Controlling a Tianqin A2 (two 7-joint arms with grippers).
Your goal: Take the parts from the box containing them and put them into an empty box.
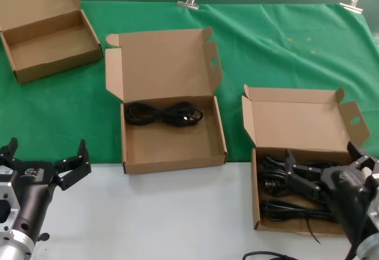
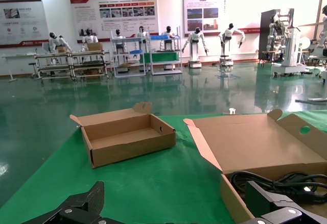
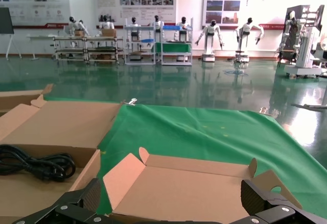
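Note:
The box with the low splayed lid (image 1: 256,171) stands at the right and holds several black coiled cords (image 1: 278,204). My right gripper (image 1: 323,156) hovers open just above them, holding nothing; in the right wrist view (image 3: 173,203) its fingers frame that box's lid (image 3: 189,188). The box with the tall upright lid (image 1: 172,150) stands in the middle with one black cord (image 1: 163,115) at the back of its tray; the cord also shows in the left wrist view (image 2: 276,182) and the right wrist view (image 3: 36,165). My left gripper (image 1: 47,147) is open and empty at the lower left.
A flatter oblong cardboard box (image 1: 47,35) lies empty at the far left on the green cloth (image 1: 266,53); it also shows in the left wrist view (image 2: 127,134). Two metal clips (image 1: 189,1) hold the cloth's far edge. The white table front (image 1: 177,212) lies between the arms.

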